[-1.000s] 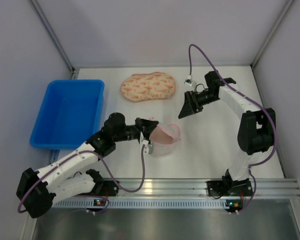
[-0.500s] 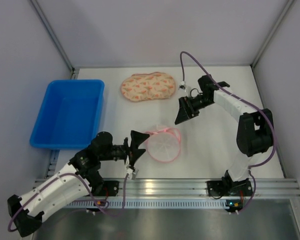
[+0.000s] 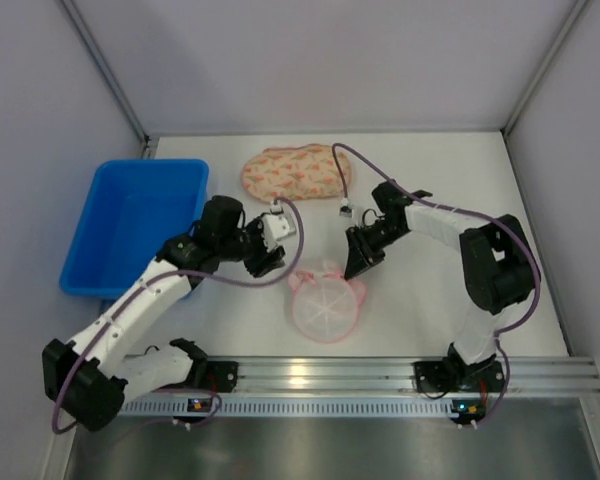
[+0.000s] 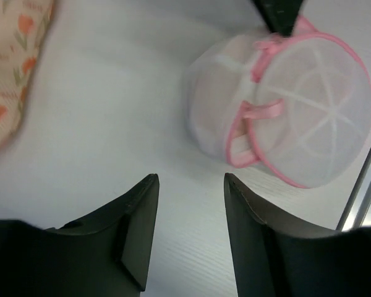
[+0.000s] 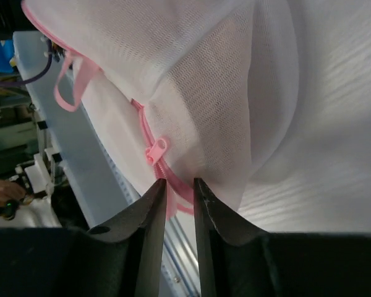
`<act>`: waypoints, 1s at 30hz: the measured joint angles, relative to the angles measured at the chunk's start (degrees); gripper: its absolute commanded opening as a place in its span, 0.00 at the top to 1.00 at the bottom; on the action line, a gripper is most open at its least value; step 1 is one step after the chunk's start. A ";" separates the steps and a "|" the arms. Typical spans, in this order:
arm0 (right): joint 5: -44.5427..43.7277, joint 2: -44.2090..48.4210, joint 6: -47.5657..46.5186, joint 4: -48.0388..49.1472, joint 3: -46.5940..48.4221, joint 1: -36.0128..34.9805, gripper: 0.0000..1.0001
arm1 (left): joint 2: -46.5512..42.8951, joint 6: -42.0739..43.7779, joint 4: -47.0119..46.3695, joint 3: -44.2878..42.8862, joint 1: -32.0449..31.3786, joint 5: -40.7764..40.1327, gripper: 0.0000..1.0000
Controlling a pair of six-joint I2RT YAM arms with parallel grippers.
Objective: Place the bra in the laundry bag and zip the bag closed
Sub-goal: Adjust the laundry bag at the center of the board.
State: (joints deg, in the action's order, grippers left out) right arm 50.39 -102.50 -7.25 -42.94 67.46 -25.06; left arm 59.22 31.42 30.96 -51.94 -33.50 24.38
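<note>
The laundry bag [image 3: 325,302], a round white mesh pouch with pink trim and zip, lies on the table near the front. It shows in the left wrist view as the bag [image 4: 297,111], lying on its side. The bra [image 3: 296,172], cream with an orange flower print, rests at the back of the table, apart from the bag. My right gripper [image 3: 357,265] is at the bag's upper right edge. In the right wrist view the gripper [image 5: 180,180] is closed narrowly on the pink zip edge [image 5: 154,151]. My left gripper [image 4: 190,176] stands open and empty over bare table, left of the bag.
A blue bin [image 3: 150,166] stands at the left side of the table. A metal rail [image 3: 380,372] runs along the near edge, just in front of the bag. Grey walls close in the back and both sides.
The left gripper let go of the bag, pulled back and then came round to its upper left. The bag dropped flat onto the table. The right gripper came down and closed on its edge.
</note>
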 measured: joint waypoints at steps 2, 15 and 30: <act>0.37 0.90 1.03 0.09 -3.48 0.04 0.70 | 5.49 -5.77 2.32 -2.71 6.38 3.98 0.52; 8.24 16.31 4.11 -0.44 -9.51 2.10 0.42 | 27.21 -27.43 7.30 -3.54 12.33 24.37 0.51; 3.80 16.70 6.08 4.07 -8.61 6.99 0.39 | 57.99 -34.40 -1.16 -33.62 5.95 27.87 0.71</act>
State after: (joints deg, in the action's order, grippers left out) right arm 54.19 -85.80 -1.17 -38.87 58.85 -18.06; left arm 117.21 -2.98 29.80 -85.56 -27.55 52.25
